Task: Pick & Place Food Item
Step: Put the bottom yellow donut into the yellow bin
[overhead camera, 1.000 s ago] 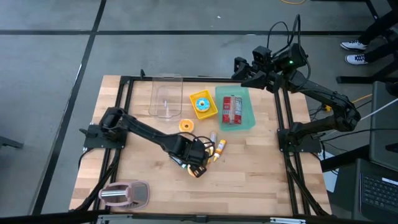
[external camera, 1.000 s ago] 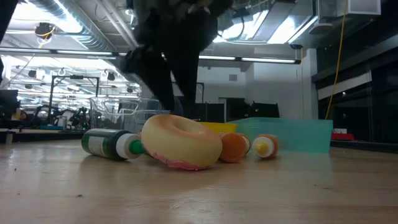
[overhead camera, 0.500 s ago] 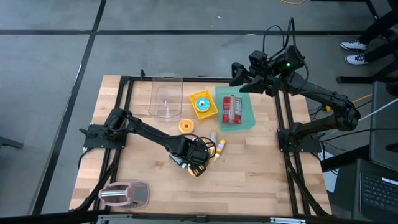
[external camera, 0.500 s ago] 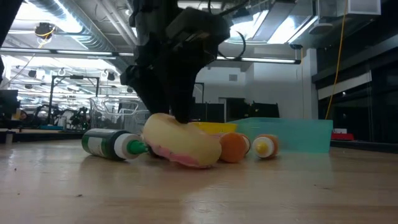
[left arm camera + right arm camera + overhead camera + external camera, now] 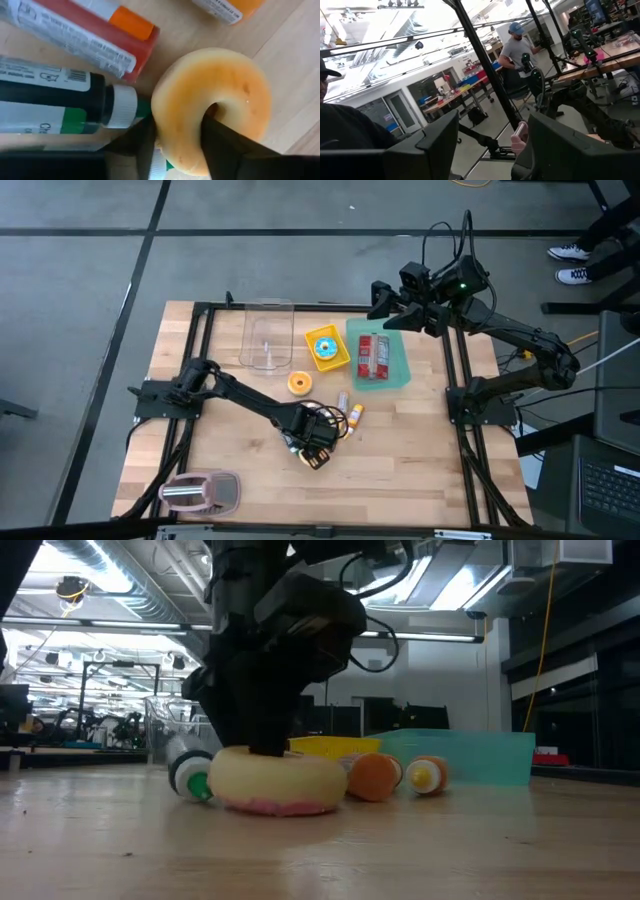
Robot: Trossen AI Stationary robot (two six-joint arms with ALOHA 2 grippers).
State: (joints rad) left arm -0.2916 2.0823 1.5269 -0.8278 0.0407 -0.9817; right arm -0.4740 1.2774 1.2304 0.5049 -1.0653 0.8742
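Note:
A pale glazed donut (image 5: 280, 780) lies flat on the wooden table, pink icing down, among small bottles near the table's middle. My left gripper (image 5: 312, 438) stands over it, pointing down, shut on the donut (image 5: 215, 90). My right gripper (image 5: 385, 295) hangs high over the table's far right corner, open, with nothing between its fingers (image 5: 435, 145). My left gripper (image 5: 180, 135) has one finger (image 5: 222, 145) in the donut's hole and the other (image 5: 142, 145) outside, against its outer rim. The ring's wall (image 5: 180, 120) sits pinched between them. The fingers come from above, pointing down. The donut rests flat on the table.
A green-capped bottle (image 5: 50, 100) and a red tube (image 5: 85, 30) lie against the donut. Two orange bottles (image 5: 400, 775) lie beside it. Behind stand a teal tray (image 5: 400, 360), a yellow dish (image 5: 327, 347) and a clear box (image 5: 267, 335). A toaster (image 5: 200, 492) sits near left.
My left gripper has come down onto the donut, one finger going into its hole. The donut, tilted up a second ago, now lies flat on the table. The green-capped bottle beside it has been pushed round, so its cap now faces the near edge.

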